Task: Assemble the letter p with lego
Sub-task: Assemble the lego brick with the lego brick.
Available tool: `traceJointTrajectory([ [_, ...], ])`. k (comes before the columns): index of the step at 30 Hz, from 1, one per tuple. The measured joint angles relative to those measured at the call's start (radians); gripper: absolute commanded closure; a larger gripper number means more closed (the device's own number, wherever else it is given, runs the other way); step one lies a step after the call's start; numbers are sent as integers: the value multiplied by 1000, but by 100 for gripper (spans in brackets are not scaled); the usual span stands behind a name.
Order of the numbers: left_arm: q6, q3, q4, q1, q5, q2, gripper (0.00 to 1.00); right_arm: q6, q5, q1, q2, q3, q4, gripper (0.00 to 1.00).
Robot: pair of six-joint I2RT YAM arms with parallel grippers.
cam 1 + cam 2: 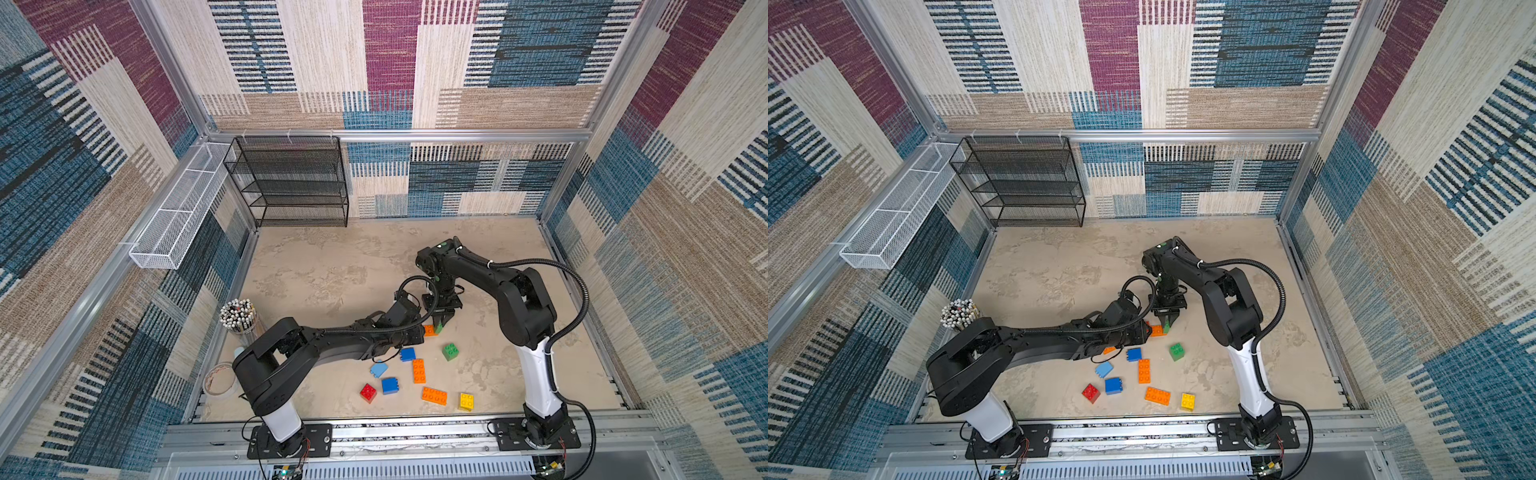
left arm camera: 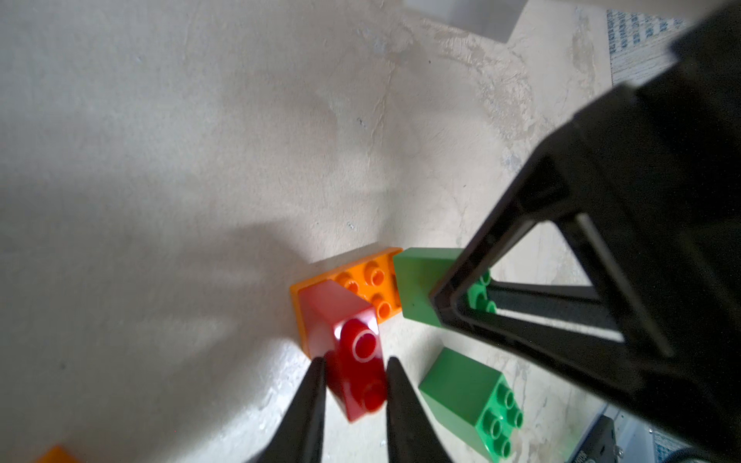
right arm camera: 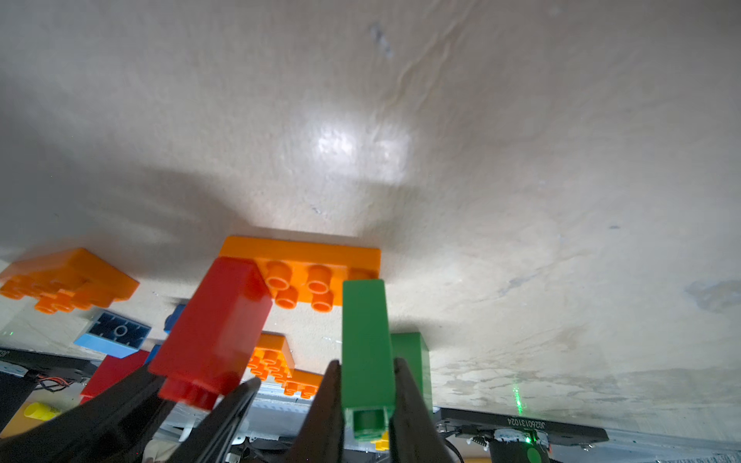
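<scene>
Left gripper (image 2: 355, 373) is clamped on a red brick (image 2: 341, 320), studs toward the wrist and hollow underside pointed away from the fingertips. That underside is aimed at the nearest end of a long orange brick (image 2: 371, 276) lying flat on the table (image 2: 160, 160). The red brick is seen tilted against the orange studs, and seating can't be confirmed. The tilt should be taken out first so the underside is square to the studs, and only then should it be pressed straight along the finger axis. A skewed press is likely to skid the orange brick. At the far end of the orange brick a green brick (image 3: 365, 340) is pinched upright in the right gripper (image 3: 367, 364), stud end between the fingers. Whether it is locked on can't be told. It is best used as an anchor while the red brick is seated. A spare green brick (image 2: 465, 393) lies just beside the right gripper, apart from it. The P is judged barely started.
</scene>
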Motion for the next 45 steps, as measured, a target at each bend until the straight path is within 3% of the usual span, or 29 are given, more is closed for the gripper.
traceJointTrajectory([
  [16, 21, 26, -27, -6, -10, 14, 73, 23, 24, 31, 12, 9, -23, 100],
  [22, 21, 26, -31, -10, -15, 11, 73, 52, 18, 34, -33, -58, 29, 100],
  [32, 20, 24, -51, -27, -28, 2, 73, 125, -42, 40, -95, -166, 106, 100],
  [45, 18, 3, -67, -45, -49, -24, 73, 142, -108, 7, -76, -166, 105, 100],
])
